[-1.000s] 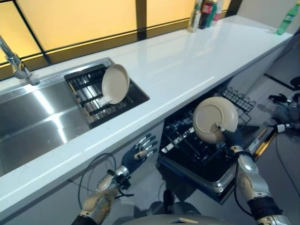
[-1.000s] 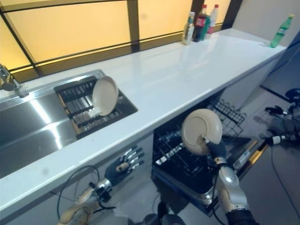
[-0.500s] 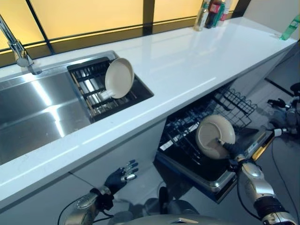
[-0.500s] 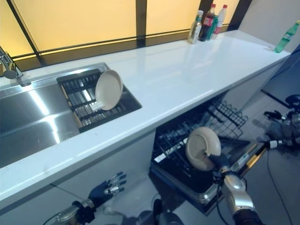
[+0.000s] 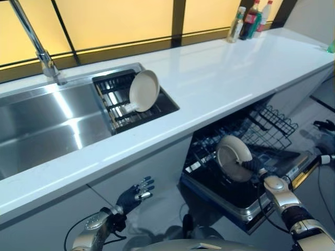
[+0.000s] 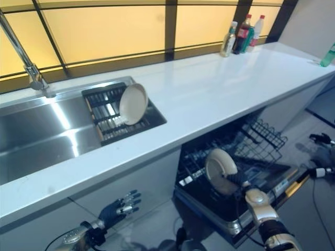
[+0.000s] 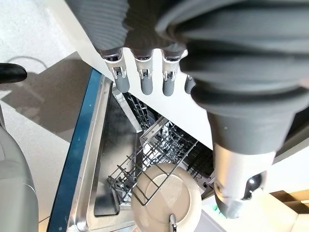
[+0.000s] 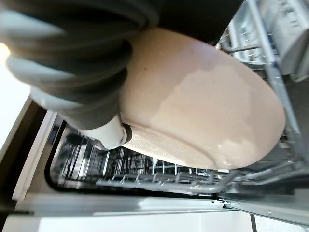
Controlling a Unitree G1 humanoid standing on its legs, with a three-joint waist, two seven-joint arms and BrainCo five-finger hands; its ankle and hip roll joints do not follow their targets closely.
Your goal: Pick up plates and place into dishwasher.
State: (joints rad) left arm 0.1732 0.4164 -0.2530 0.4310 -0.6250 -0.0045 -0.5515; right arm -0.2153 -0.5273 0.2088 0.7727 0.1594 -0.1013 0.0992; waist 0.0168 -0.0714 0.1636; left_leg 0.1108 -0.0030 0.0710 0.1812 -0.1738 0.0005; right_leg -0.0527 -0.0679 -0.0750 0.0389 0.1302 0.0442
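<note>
I see one plate (image 5: 144, 90) in the sink rack (image 5: 116, 99) at upper centre, another plate (image 5: 233, 157) in the dishwasher rack (image 5: 209, 151) lower right.

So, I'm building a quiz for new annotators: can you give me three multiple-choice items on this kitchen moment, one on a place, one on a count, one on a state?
1. Where is the plate that the right hand holds?
A. In the sink
B. At the dishwasher rack
C. On the counter

2. How many beige plates are there in all?
A. One
B. Two
C. Four

3. How is the left hand?
A. Open, holding nothing
B. Curled round a plate
C. Gripping the tap

Answers:
1 B: the held plate stands on edge at the pulled-out dishwasher rack below the counter.
2 B: besides that one, a second plate leans in the drying rack at the sink.
3 A: the left hand hangs low before the cabinet, fingers spread and empty.
</note>
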